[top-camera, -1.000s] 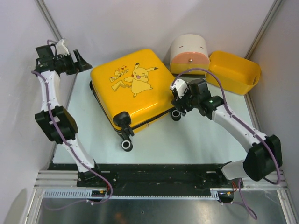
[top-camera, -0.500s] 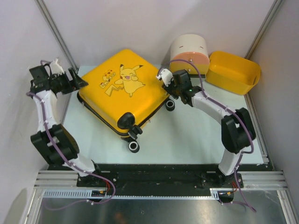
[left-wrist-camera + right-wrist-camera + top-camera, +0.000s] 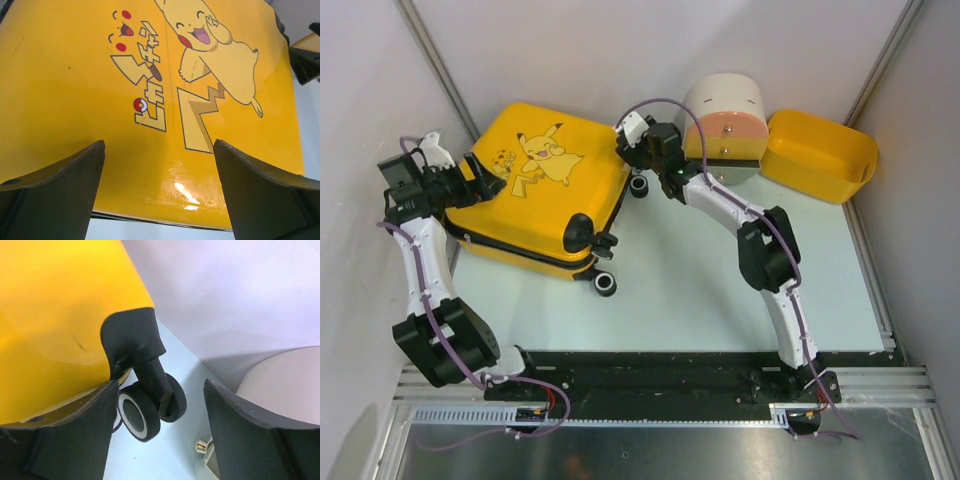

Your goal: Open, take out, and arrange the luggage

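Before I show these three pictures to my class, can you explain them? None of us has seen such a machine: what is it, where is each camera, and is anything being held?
These are two white robot arms fixed at the near edge of a table. The wide picture comes from a camera above and behind them. The other two come from cameras on each arm's wrist, so the dark shapes at the bottom are that arm's own fingers.

On the table lies a closed yellow suitcase with a cartoon print and small wheels. Behind it stand a cream-and-orange cabinet and a plain yellow bin.

The left pincer is open over the suitcase's printed lid. The right pincer is open beside a suitcase wheel. Neither holds anything.
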### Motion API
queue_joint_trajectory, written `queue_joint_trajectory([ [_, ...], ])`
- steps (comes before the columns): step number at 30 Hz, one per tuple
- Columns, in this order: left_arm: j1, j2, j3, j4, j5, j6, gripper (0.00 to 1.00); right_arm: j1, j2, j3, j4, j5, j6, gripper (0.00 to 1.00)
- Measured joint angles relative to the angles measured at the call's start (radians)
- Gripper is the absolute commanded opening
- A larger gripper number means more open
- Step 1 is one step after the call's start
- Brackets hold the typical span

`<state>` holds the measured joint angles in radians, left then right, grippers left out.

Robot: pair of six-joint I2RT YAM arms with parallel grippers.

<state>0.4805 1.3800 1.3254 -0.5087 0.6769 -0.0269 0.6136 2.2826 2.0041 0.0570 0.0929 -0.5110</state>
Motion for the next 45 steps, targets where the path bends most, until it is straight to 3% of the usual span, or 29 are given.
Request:
queue_joint_trajectory([
  [2,0.001,-0.001,0.000,0.003,0.021,0.001,0.96,-0.002,-0.051,-0.048,0.012,-0.034,0.023,0.79],
  [3,0.001,-0.002,0.000,0.003,0.036,0.001,0.97,-0.003,-0.115,-0.135,0.039,-0.082,0.043,0.80],
  [4,0.001,-0.014,0.000,0.005,0.066,0.001,0.99,-0.004,-0.279,-0.316,0.023,-0.179,0.076,0.85],
  [6,0.001,-0.025,-0.001,0.006,0.085,0.006,1.00,-0.008,-0.350,-0.386,0.058,-0.240,0.100,0.90],
  [8,0.001,-0.048,-0.005,0.006,0.124,0.012,1.00,-0.035,-0.520,-0.576,0.072,-0.399,0.133,0.94],
  [11,0.001,-0.089,-0.015,0.010,0.193,0.020,1.00,-0.119,-0.692,-0.747,0.089,-0.610,0.175,0.94],
  [14,0.001,-0.122,-0.035,0.015,0.253,0.037,1.00,-0.188,-0.737,-0.843,0.175,-0.735,0.206,0.91],
  [19,-0.002,-0.176,-0.097,0.014,0.318,0.090,0.98,-0.181,-0.634,-0.998,0.369,-0.867,0.253,0.83],
  [25,-0.014,-0.251,-0.182,-0.003,0.340,0.172,0.98,-0.146,-0.392,-1.015,0.705,-0.914,0.344,0.75],
  [32,-0.082,-0.359,-0.215,-0.133,0.284,0.362,0.98,-0.101,-0.236,-1.008,0.999,-0.935,0.420,0.68],
  [36,-0.106,-0.410,-0.238,-0.195,0.245,0.448,0.98,-0.067,-0.173,-0.962,1.068,-0.937,0.449,0.64],
  [45,-0.131,-0.465,-0.259,-0.257,0.197,0.493,0.98,-0.034,-0.075,-0.834,1.095,-0.902,0.494,0.55],
])
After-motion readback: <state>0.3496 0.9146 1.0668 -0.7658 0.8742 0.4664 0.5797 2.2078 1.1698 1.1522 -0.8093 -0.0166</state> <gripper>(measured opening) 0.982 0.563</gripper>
